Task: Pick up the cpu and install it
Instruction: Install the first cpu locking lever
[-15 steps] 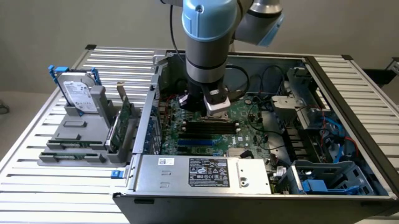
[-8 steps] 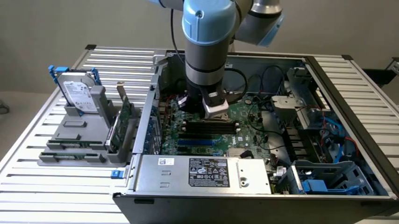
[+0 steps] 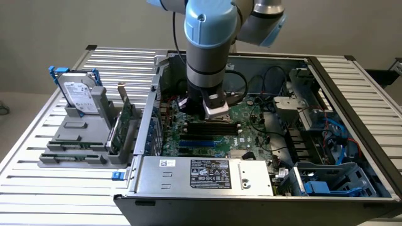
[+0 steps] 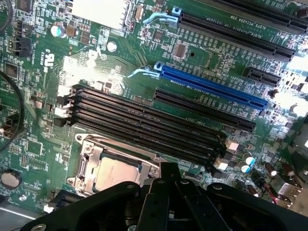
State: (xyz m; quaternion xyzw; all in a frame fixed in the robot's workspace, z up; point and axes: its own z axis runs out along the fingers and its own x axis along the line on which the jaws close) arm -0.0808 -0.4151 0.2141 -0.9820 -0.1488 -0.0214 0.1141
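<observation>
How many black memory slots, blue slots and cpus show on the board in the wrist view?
black memory slots: 4
blue slot: 1
cpu: 1
Total: 6

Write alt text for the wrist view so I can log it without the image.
The cpu lies inside the metal-framed socket on the green motherboard, just beyond the black gripper, which is shut. Four empty black memory slots run beside the socket, with a blue expansion slot farther off.
</observation>
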